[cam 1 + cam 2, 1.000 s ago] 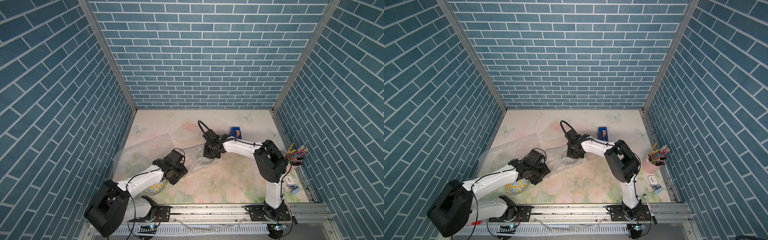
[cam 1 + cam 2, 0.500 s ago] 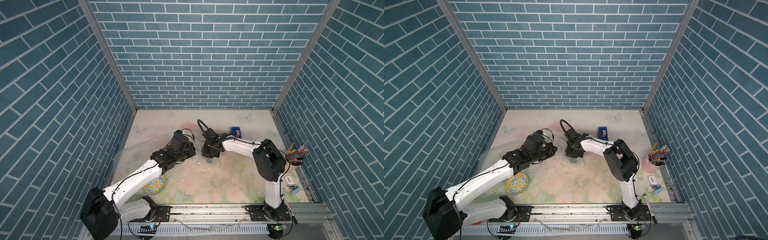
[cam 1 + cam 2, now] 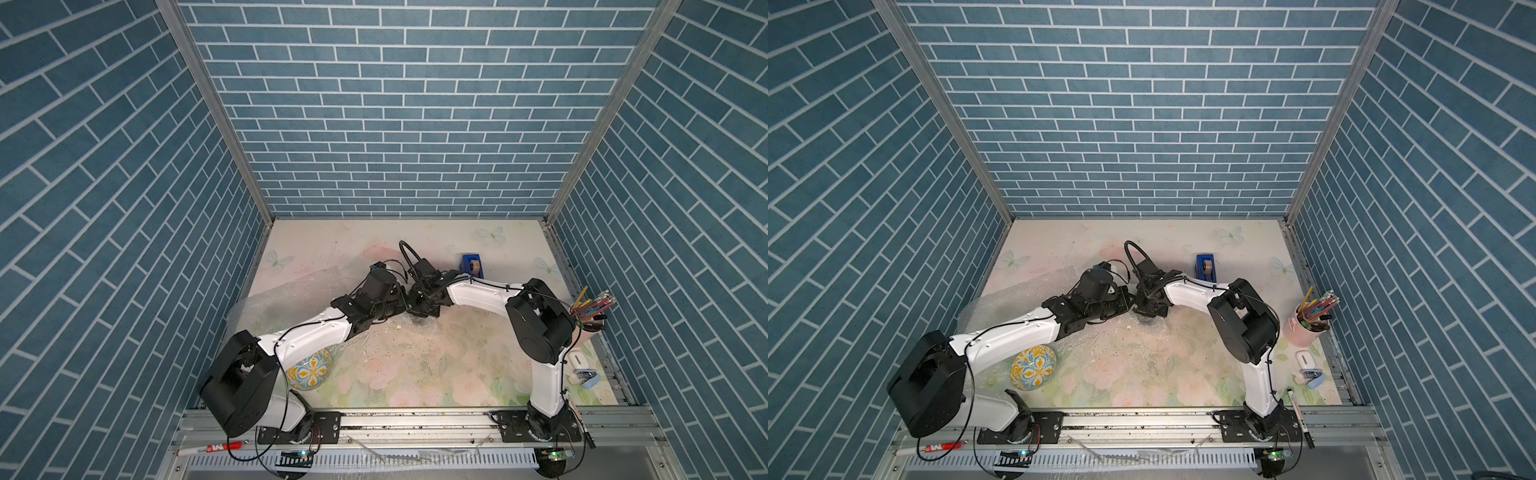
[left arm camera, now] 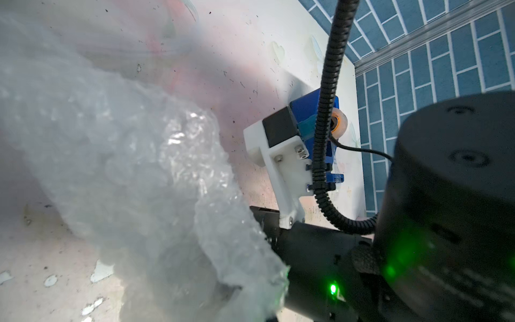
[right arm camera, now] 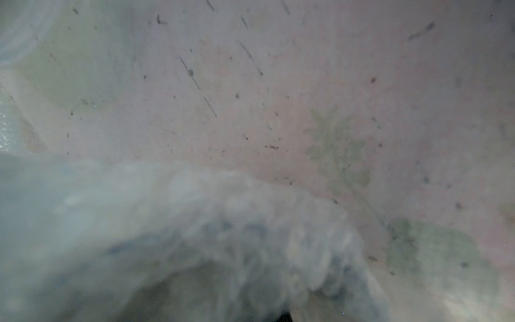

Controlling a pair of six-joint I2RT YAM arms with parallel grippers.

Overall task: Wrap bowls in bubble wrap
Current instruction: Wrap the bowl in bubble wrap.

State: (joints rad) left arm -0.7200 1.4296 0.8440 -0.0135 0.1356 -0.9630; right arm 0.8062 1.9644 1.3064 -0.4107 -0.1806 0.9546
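Bubble wrap is bunched into a whitish ridge at mid-table, right where the two arms meet tip to tip; the ridge climbs off the table toward the left gripper; the right gripper is low at the table, its fingers pressed together, judged to be pinching the plastic, though the wrist picture is too blurred to show the pads; the left gripper is closed as well, its fingers hidden, so whether it has caught any plastic I cannot tell. Faint bluish flecks show through the bundle, perhaps a bowl inside; too blurred to say. A second flat sheet lies under the left forearm; the yellow-and-blue bowl sits bare, well apart from both grippers, near the left arm's base, so the left arm is the nearer one for it. The table is a scuffed floral mat with small white chips; a blue tape holder stands just behind the right wrist, a pencil cup at the far right edge; blue brick walls close in three sides.
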